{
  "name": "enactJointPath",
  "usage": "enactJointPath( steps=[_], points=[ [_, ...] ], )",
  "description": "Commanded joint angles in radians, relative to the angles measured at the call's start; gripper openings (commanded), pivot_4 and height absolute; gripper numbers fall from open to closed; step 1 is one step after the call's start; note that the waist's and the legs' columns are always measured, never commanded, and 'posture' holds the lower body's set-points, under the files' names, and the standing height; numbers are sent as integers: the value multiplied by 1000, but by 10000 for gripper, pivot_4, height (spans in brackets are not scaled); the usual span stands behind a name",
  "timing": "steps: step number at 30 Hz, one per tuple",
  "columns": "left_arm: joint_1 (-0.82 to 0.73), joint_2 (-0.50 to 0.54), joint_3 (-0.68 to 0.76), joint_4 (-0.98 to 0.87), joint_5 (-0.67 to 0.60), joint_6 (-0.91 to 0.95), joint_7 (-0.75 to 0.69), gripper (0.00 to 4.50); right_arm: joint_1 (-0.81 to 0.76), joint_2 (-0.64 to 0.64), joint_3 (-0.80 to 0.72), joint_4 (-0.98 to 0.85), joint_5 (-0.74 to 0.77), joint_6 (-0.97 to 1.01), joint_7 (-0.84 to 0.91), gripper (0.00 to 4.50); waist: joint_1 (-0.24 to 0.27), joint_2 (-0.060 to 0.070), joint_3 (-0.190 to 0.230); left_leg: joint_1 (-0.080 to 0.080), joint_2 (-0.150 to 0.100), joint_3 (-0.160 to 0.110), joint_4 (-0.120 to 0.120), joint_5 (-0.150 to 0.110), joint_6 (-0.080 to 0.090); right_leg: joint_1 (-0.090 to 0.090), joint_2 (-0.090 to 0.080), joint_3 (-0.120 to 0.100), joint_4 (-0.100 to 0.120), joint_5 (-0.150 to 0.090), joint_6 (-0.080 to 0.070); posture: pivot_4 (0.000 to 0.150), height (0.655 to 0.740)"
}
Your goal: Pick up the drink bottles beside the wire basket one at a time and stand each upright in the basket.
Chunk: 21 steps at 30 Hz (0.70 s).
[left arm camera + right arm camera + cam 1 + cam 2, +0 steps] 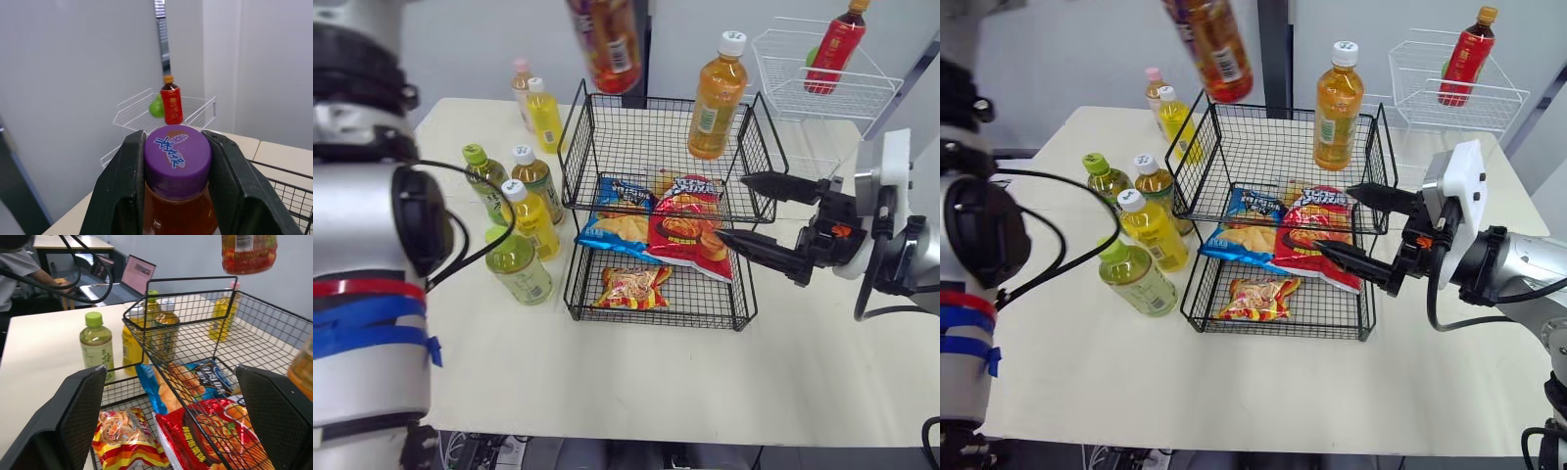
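1. Head views: the two-tier black wire basket [656, 99] stands mid-table on the cream table [607, 382], with bare tabletop in front of it and to its right.
2. The tea bottle [607, 44] hangs slightly tilted in the air above the far left corner of the upper tier, clear of the rim. Its top is cut off by the picture edge.
3. An orange bottle [716, 98] stands upright in the upper tier's far right corner. The rest of that tier's floor is open.
4. The lower tier holds snack bags [690, 230].
5. Six more bottles [530, 220] stand or lean just beside the basket's left side.
6. The right gripper [732, 208] sits at the basket's right edge with its fingers spread apart and nothing between them, pointing at the snack bags.
7. Left wrist view: the left gripper [177, 142] is clamped on the tea bottle at the neck, its pads pressed to either side of the purple cap [177, 154]. Amber-red liquid shows below the cap.
8. Beyond it, a white wire rack [200, 110] holds a red bottle [171, 103].
9. Right wrist view: the right gripper's wide gap faces the basket's top rail, and the tea bottle's base, with a label and red-orange liquid, hangs above the rail.
10. A green-capped bottle [96, 348] stands outside the basket.
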Motion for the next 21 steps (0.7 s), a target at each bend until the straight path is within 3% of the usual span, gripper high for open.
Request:
enactJointPath(
  steps=[1,10,20,21],
  points=[
    [-27,-64,14,86,46,-126,30,13512,16,-10,-57,-51,40,-11,-67,45000,1,1,0,0,0,0,0,0,0,0,0,0,1,0,0,1500,7400],
    [13,-206,62,225,100,-248,115,13512,86,-14,-117,-108,81,-37,-202,45000,1,1,1,-2,0,1,1,0,0,-2,0,1,1,0,0,1500,7400],
    [20,-244,89,257,150,-291,157,13512,119,-13,-131,-139,65,-95,-290,45000,2,1,1,-3,0,0,2,0,0,-2,0,0,2,0,0,1500,7400],
    [18,-244,92,258,151,-289,151,17012,116,-14,-128,-138,62,-98,-296,45000,2,1,1,-3,0,0,2,0,0,-2,0,0,2,0,0,1500,7400]
  ],
)
